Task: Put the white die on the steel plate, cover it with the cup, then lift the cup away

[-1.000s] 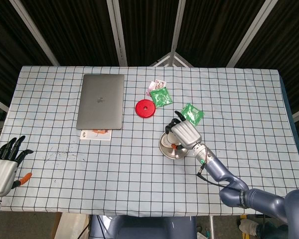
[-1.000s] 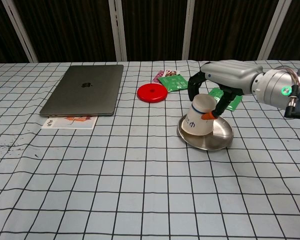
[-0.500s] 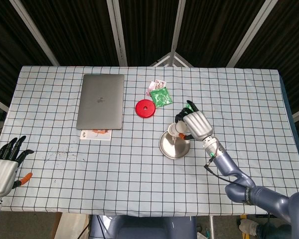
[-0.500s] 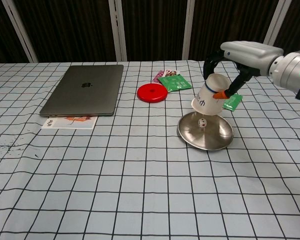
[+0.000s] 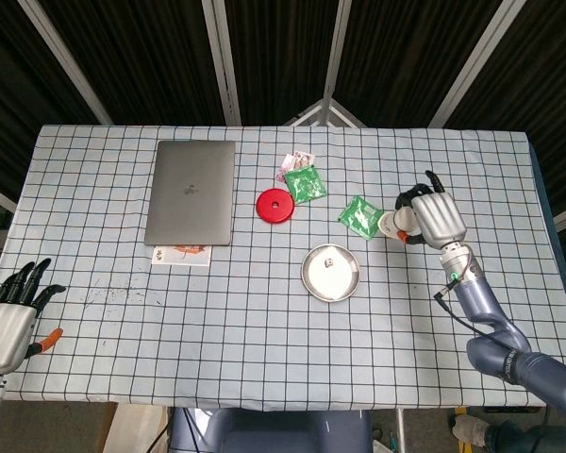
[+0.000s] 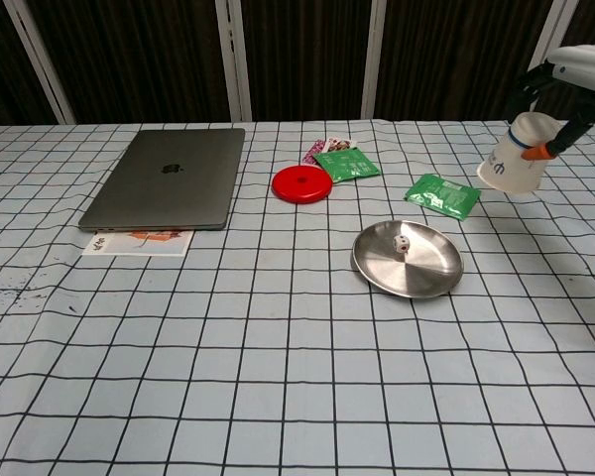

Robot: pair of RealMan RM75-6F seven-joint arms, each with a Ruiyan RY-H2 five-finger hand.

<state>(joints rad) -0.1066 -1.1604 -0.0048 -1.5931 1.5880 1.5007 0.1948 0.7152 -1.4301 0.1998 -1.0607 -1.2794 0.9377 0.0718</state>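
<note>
1. The right hand [image 5: 432,215] has a smooth, pale silver-grey shell over its back and black fingers.
2. An orange tip shows on one of its fingers [image 6: 538,153] in the chest view.
3. Its wrist is a short silver-grey cylinder with a small green light on it.
4. A thin black cable loops along the outside of the right forearm [image 5: 475,304], which is a glossy blue-grey tube.
5. That tube widens into rounded blue-grey joint housings nearer the body.
6. The left hand [image 5: 8,314] has the same pale grey back and black fingers.
7. One finger on it ends in an orange tip.
</note>
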